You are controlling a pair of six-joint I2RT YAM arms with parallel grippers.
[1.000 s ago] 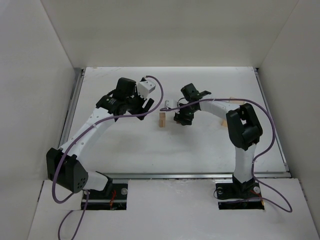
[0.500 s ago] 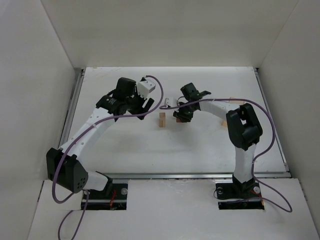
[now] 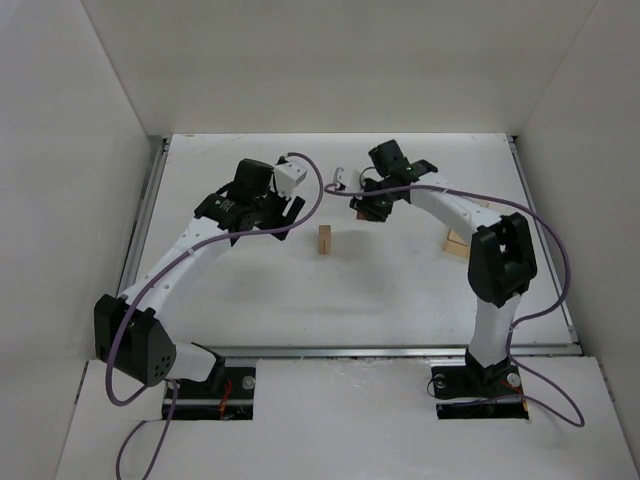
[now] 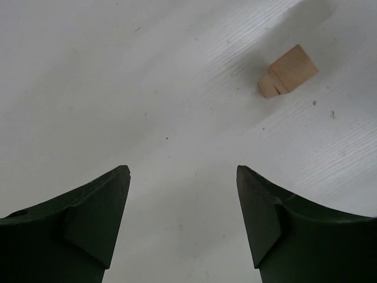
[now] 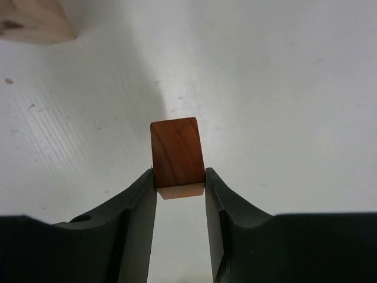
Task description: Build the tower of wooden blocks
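- Top view: pale tan post (image 3: 325, 240) in the middle of the tabletop (image 3: 400, 300), standing by the look of it, alone, nothing on top yet.
- Right claw (image 3: 366, 206) raised beyond the post and to its right, apart from it. Something small between the tips, too tiny here to name.
- Left claw (image 3: 283, 214) off the post's left side, near but not touching.
- Pale tan box (image 3: 456, 243) far right, half hidden behind the right arm.
- Left wrist view: left claw spread wide, nothing between the fingers (image 4: 97, 212), only bare tabletop below. Post ahead and off to the right, well outside the gap.
- Right wrist view: right claw pinched narrow on the reddish-brown block (image 5: 177, 150), gripping only its near end, most of it poking out past the tips.
- Pale wood corner (image 5: 32, 20) at upper left, probably the post, though impossible to say for sure. Well off the claw's line either way.
- Trouble ahead, as a guess: slim post, small top face, so a brush from a finger or an off-centre set-down could topple it.
- Shallow hold on the block's end too, so some chance of a swivel or slip on the way over.
- Left claw parked close by, where one stray sweep would knock the post flat.
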